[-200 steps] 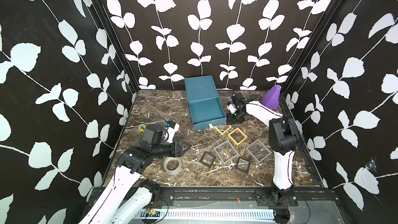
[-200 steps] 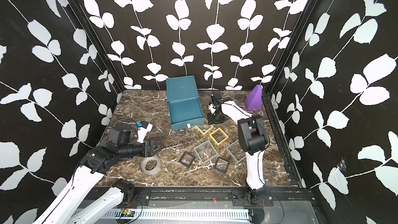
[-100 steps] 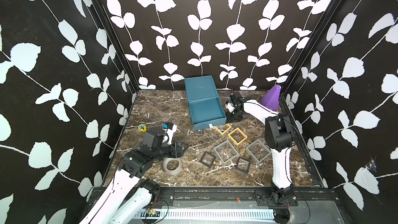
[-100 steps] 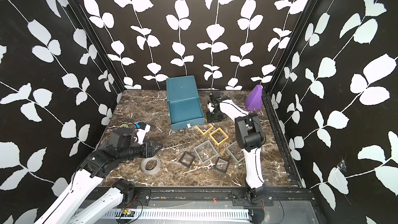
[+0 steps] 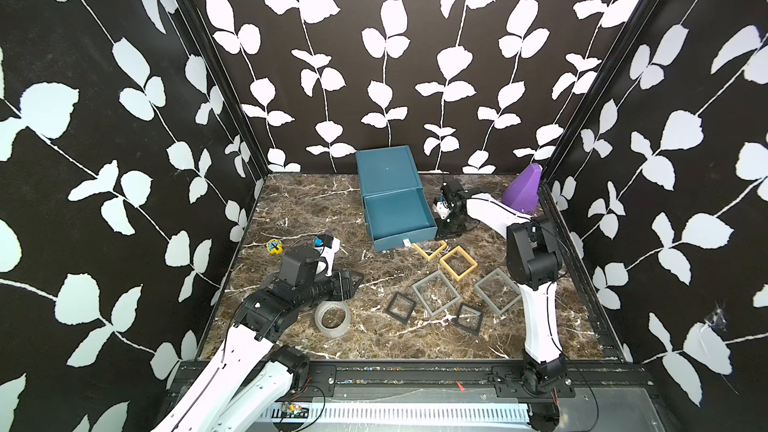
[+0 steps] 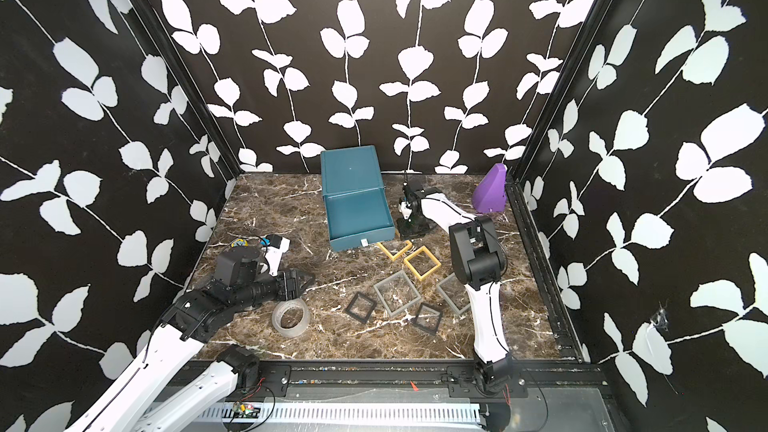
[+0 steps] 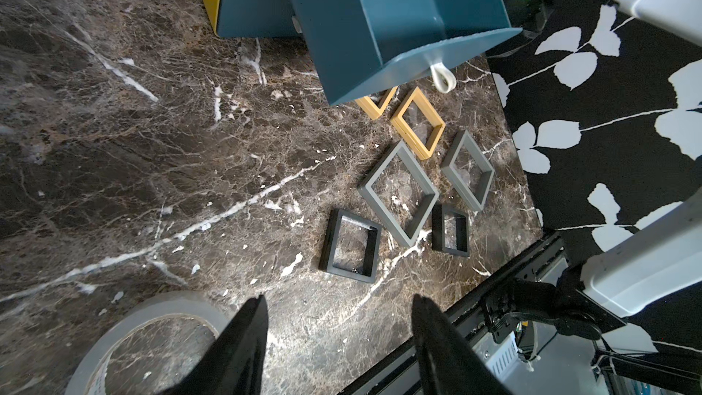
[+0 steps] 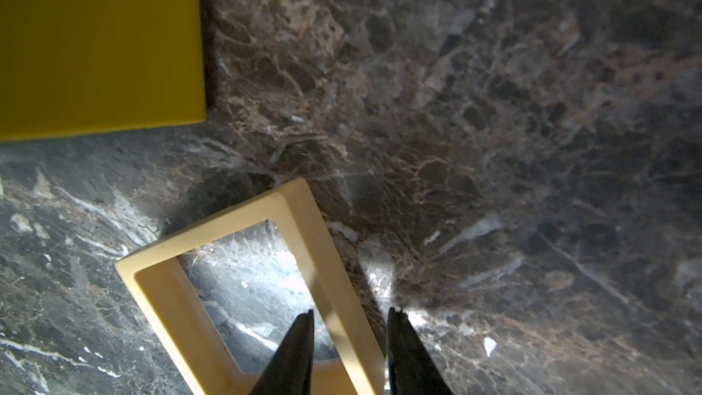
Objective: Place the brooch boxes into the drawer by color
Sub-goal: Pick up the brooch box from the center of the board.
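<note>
The teal drawer (image 5: 386, 170) stands at the back with its top drawer (image 5: 390, 241) pulled out and empty. In front of it lie the brooch boxes: two yellow (image 5: 438, 252) (image 5: 467, 271), two grey (image 5: 448, 306) (image 5: 486, 300) and two black (image 5: 395, 315) (image 5: 465, 328). My right gripper (image 8: 349, 311) points down beside the drawer. It is open but narrow, straddling one side of the yellow box (image 8: 304, 207) nearest the drawer, which lies flat. My left gripper (image 7: 338, 298) hovers open and empty over the table, left of the boxes.
A clear tape roll (image 5: 332, 317) lies just beside the left gripper. A purple wedge (image 5: 521, 189) stands in the back right corner, and a small yellow object (image 5: 274, 246) lies near the left wall. The chest's yellow side (image 8: 98, 43) is close to the right gripper.
The right gripper's jaws have narrowed around the yellow box's side, and that arm has sunk slightly. The left arm shifted a little, then held still.
</note>
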You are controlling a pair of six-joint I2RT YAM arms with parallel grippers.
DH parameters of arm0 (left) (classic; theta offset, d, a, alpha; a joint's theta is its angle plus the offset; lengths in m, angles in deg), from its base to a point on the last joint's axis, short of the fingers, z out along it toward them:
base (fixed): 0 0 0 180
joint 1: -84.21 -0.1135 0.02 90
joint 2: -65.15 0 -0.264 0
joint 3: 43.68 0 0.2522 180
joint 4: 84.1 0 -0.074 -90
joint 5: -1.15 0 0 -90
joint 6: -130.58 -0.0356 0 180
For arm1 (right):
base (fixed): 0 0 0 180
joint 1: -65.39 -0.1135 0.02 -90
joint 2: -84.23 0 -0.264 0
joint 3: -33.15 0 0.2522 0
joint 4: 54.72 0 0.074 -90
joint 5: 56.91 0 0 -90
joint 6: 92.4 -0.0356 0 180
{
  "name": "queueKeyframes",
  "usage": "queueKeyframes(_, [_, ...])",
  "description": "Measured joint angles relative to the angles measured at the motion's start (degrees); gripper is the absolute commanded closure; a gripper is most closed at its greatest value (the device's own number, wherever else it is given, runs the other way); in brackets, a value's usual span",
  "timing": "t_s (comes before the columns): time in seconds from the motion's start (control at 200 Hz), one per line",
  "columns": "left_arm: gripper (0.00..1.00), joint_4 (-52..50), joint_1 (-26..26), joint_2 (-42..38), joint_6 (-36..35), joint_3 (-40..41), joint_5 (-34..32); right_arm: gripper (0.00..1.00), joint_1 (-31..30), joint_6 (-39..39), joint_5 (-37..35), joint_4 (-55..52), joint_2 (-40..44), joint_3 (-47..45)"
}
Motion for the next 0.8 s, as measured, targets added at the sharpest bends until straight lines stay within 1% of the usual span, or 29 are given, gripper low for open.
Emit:
queueKeyframes(0.185, [0.41,0.72,0.0,0.46,0.37,0.0,0.07,0.75,-0.2,0.22,-0.42,-0.02,0.0,0.0])
queueKeyframes(0.36, [0.41,0.92,0.0,1.2,0.37,0.0,0.15,0.78,-1.18,0.72,-1.95,-0.02,0.0,-0.02])
queueKeyframes(0.45, [0.41,1.18,0.0,1.42,0.37,0.0,0.15,0.81,-1.77,1.07,-3.02,-0.02,0.0,-0.04])
queueKeyframes(0.595, [0.41,1.49,0.0,1.88,0.35,0.0,0.22,0.89,-2.38,1.49,-4.76,0.15,0.11,-0.39])
queueKeyframes(0.705, [0.41,1.7,0.0,2.23,0.35,-0.02,0.37,1.0,-2.54,1.31,-6.71,0.59,1.2,-1.86])
queueKeyframes(0.8, [0.41,1.79,0.0,2.82,0.33,-0.39,0.63,1.0,-2.6,0.9,-10.19,0.33,3.5,-4.44])
